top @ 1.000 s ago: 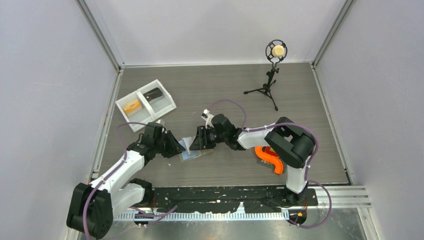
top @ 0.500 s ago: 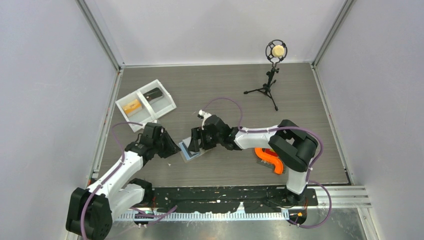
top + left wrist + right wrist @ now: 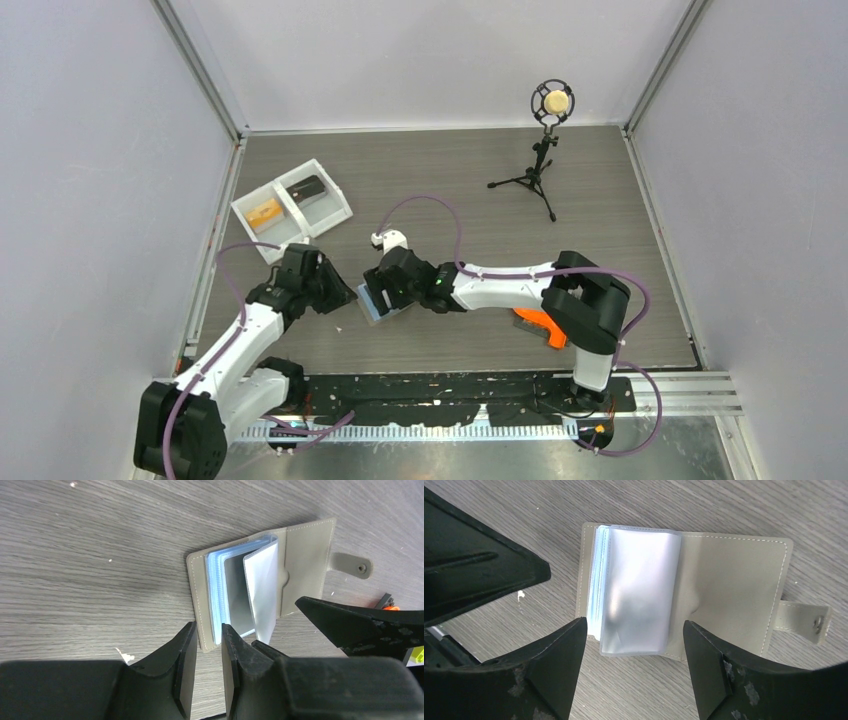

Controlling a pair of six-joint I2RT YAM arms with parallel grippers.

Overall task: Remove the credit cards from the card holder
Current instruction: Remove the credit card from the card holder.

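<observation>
Card holder lies open on counter, left of middle, toward near edge. Right gripper wide, straddling clear sleeves. Left gripper narrow, empty, at holder's corner. Orange card and dark card in tray by left edge. Leaf sleeves gently, pin cover, check each pocket.
</observation>
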